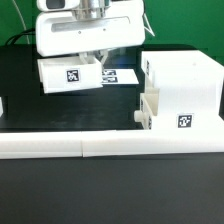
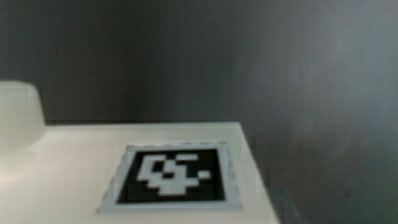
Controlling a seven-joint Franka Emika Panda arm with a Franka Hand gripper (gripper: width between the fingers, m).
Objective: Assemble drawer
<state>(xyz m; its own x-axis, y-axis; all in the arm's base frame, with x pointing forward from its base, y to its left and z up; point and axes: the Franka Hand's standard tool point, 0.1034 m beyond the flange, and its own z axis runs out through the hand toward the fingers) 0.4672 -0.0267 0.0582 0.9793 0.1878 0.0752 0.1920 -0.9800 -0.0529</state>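
My gripper (image 1: pixel 97 60) hangs over the table's middle, its fingers closed on the top edge of a white tray (image 1: pixel 70 75). The tray has a black-and-white tag and hangs tilted, clear of the black table. In the wrist view the tray's white face (image 2: pixel 71 160) and its tag (image 2: pixel 175 176) are in the lower part of the frame, very close and blurred, and my fingertips are hidden. The white drawer case (image 1: pixel 185 85) stands at the exterior view's right with a tag low on its front. A second small white tray (image 1: pixel 147 108) sits at the case's lower left side, partly inside it.
A long low white border rail (image 1: pixel 100 146) runs along the front of the table. A flat white tagged piece (image 1: pixel 117 76), likely the marker board, lies behind the held tray, half hidden. A white part (image 1: pixel 2 105) shows at the left edge.
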